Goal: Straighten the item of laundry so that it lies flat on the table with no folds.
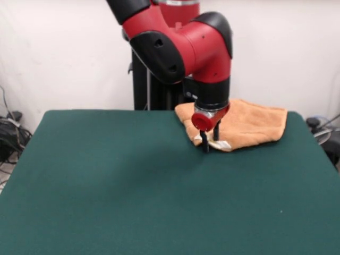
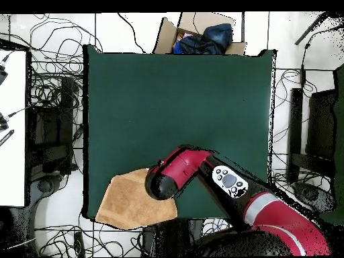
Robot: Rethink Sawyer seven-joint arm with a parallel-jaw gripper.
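Observation:
The orange-tan towel (image 1: 252, 123) lies folded and rumpled at the far right corner of the green table (image 1: 133, 180), close to the robot's pedestal. In the overhead view the towel (image 2: 127, 201) sits at the table's (image 2: 181, 101) lower left corner and reaches past the table's edges. My gripper (image 1: 210, 142) points straight down at the towel's near left edge, with the tips at table level. Its fingers (image 1: 204, 141) stand a little apart, astride a pale bit of the towel's edge. In the overhead view the arm (image 2: 171, 178) hides the gripper.
A cardboard box (image 2: 201, 33) with dark blue cloth stands beyond the table's far edge in the overhead view. Cables lie on the floor all around. A white desk (image 2: 12, 127) stands at the left. The black pedestal (image 1: 143, 85) stands behind the table.

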